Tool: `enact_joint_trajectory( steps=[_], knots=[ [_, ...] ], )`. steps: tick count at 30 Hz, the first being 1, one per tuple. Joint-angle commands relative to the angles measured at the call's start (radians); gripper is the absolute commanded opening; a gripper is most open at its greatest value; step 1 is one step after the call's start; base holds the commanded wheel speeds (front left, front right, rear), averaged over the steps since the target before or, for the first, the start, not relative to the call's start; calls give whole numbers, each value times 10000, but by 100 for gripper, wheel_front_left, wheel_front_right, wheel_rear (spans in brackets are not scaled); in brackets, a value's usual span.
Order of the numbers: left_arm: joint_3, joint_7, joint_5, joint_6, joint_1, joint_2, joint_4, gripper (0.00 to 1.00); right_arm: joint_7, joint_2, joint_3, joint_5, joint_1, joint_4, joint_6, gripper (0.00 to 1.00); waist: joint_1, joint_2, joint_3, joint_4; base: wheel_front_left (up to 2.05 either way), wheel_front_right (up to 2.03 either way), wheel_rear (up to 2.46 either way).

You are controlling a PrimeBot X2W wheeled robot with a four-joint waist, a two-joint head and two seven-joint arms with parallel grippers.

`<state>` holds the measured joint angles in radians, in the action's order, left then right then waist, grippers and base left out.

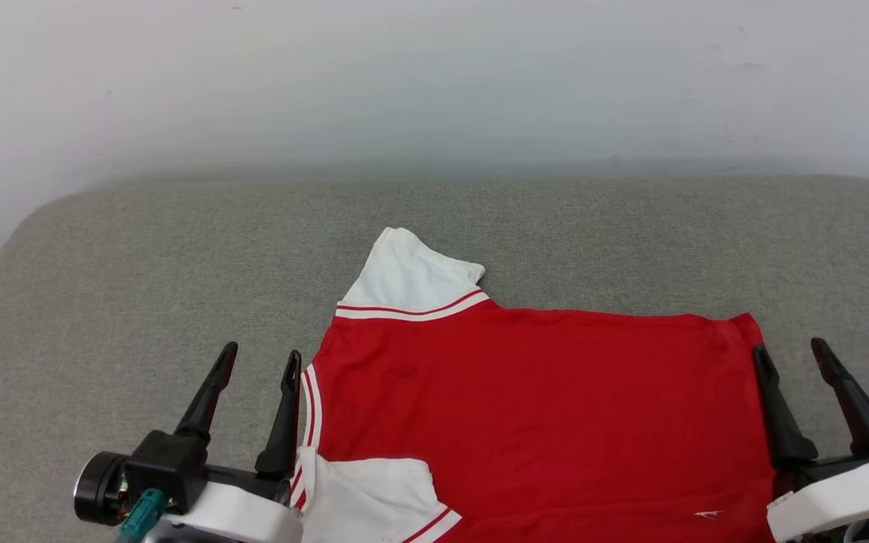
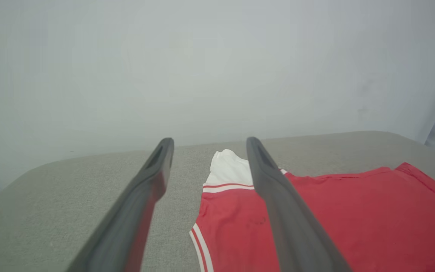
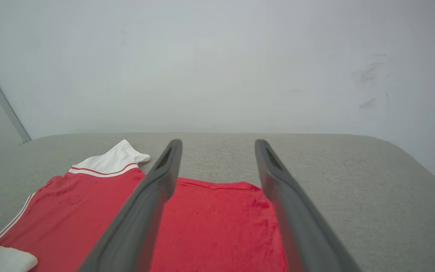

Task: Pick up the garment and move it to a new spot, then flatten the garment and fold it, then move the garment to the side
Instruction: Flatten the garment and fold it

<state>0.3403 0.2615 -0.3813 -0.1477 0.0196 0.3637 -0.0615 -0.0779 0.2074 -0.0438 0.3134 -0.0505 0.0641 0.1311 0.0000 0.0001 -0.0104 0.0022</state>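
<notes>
At the bottom corners of the frame the two claws stood nearest; the left claw (image 1: 262,351) was spread and held nothing, its inner finger just beside the striped neck trim (image 1: 308,400); the right claw (image 1: 789,345) was likewise released and empty, its inner finger over the garment's right-hand edge.

Between them the garment (image 1: 540,422) lay on the grey padded bench (image 1: 140,271), from the bottom edge up to mid-frame; it showed a plain red panel, nearly smooth, with no lettering visible; it lay sideways, neck towards frame left and hem towards frame right.

The near sleeve (image 1: 366,494), white with red stripes, was crumpled at lower centre-left; the far sleeve (image 1: 412,275) stuck out towards the pale wall (image 1: 434,75).

The flattening looked almost finished and the fold not yet begun. The next move likely called for both claws to drop onto the cloth's side edges, pinch a single layer each, and move together so the panel did not skew.
</notes>
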Motion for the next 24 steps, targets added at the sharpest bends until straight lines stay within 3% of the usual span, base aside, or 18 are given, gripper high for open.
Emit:
enact_joint_trajectory(
  steps=[1, 13, 19, 24],
  knots=[
    [-109, 44, 156, 115, -164, -110, 38, 100, -188, -71, 10, -108, -60, -90, -8, 100, 0, -1, -35, -15, 0, 0, 0],
    [-1179, 46, 1313, 1506, -59, -1166, 644, 100, -916, -479, 255, -203, 420, -778, -8, 100, 0, -1, -572, -264, 0, 0, 0],
    [-1057, -28, 1642, 2249, 1302, -804, 1509, 100, -847, -546, 354, -221, 744, -525, -8, 100, 0, -1, -1329, -576, 0, 0, 0],
    [-663, -1275, 1271, 2662, 3421, -259, 2173, 100, -809, -604, 436, -288, 1081, -192, -8, 100, 0, -1, -2140, -905, 0, 0, 0]
  ],
)
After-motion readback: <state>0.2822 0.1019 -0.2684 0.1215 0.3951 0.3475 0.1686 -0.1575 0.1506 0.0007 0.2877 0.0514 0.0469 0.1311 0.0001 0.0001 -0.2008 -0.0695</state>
